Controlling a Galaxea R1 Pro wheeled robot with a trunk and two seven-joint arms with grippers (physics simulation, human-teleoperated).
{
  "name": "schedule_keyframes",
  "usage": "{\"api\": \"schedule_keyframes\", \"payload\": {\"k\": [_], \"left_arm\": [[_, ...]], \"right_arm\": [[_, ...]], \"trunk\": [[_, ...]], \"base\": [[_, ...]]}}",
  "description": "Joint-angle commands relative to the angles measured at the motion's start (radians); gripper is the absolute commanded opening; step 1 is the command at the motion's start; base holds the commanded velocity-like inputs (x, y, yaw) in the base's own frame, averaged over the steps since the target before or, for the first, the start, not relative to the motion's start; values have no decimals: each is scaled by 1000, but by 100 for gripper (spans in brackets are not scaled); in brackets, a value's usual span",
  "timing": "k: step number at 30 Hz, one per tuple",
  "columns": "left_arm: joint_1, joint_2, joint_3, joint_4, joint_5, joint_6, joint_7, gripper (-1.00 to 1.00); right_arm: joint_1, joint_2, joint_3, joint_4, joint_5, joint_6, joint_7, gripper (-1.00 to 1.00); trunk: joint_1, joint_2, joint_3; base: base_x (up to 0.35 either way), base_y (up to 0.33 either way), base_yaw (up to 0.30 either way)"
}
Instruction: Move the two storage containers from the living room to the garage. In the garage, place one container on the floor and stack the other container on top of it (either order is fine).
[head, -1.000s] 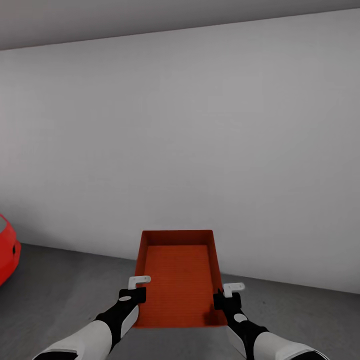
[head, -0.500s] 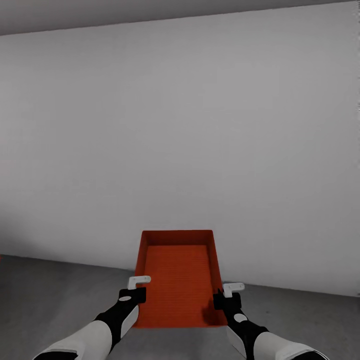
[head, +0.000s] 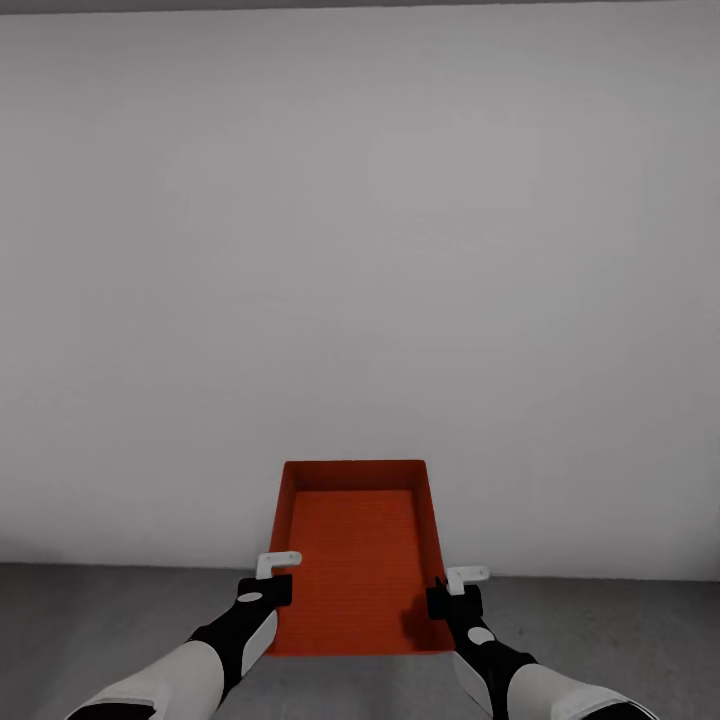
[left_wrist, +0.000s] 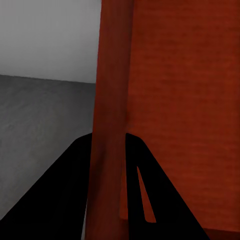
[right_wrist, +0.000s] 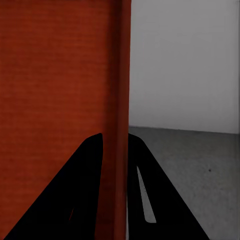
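- Fingertips of the left gripper (head: 270, 590) and right gripper (head: 446, 598) are partly hidden by the storage container's (head: 355, 560) side walls in the head view; each wrist view shows a thin wall pinched between two dark fingers.
- Compared with a second ago, the red car has left the view and the wall (head: 360, 250) sits square on; the camera turned.
- Container: orange-red, rectangular, ribbed flat bottom, low walls, held above the rough grey floor (head: 100, 620).
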Motion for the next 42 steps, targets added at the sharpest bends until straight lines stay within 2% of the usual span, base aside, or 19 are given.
{"api": "schedule_keyframes", "payload": {"k": [1,16,42], "left_arm": [[-1,48,64,-27,13,-1,13,-100],[-1,47,64,-27,13,-1,14,-100],[-1,45,64,-25,15,1,14,-100]], "right_arm": [[0,0,-28,1,-4,-2,0,-100],[0,0,-28,1,-4,-2,-1,-100],[0,-1,-30,1,-4,-1,0,-100]], "trunk": [[1,-1,-2],[1,-1,-3],[1,-1,-42]], "base": [[161,44,-52],[6,2,-2],[0,0,0]]}}
